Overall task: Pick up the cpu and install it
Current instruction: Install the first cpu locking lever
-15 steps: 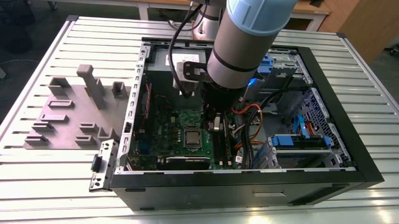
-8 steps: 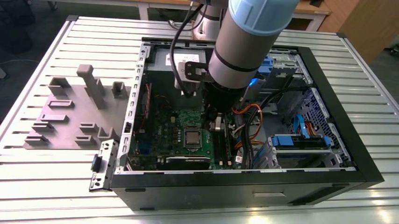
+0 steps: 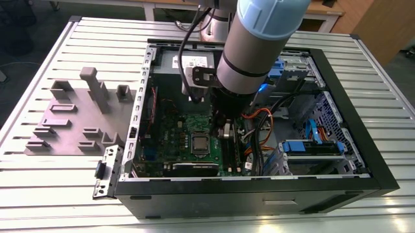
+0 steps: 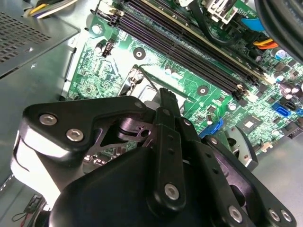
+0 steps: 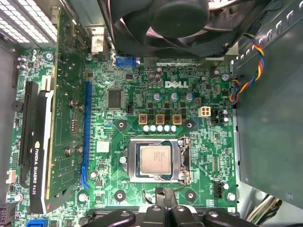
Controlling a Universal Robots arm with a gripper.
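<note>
While the arm hangs inside an opened computer case, the parts read as follows.

Cpu: the cpu (image 5: 155,160), a small silvery square, already lies flat in the socket frame (image 5: 156,161) on the motherboard, just ahead of the claw's fingertips in the first wrist view. It also shows in the exterior view (image 3: 200,142), slightly toward that view's left of the claw.

Claw: the claw (image 5: 163,208) hovers low above the board with nothing between its fingers (image 5: 160,196). They look drawn close together, though I cannot tell this for certain.

Motherboard: the motherboard (image 5: 142,94) is green and lies flat under the claw, with memory slots (image 4: 199,42) beside the socket.

Case: the case (image 3: 363,160) is black, open on top, and crowded with cables (image 3: 259,121) close to the arm.

Risk: judging by the tight space, the arm could snag those cables, or a fingertip could scrape the chip or socket lever if it drops off-centre.
</note>
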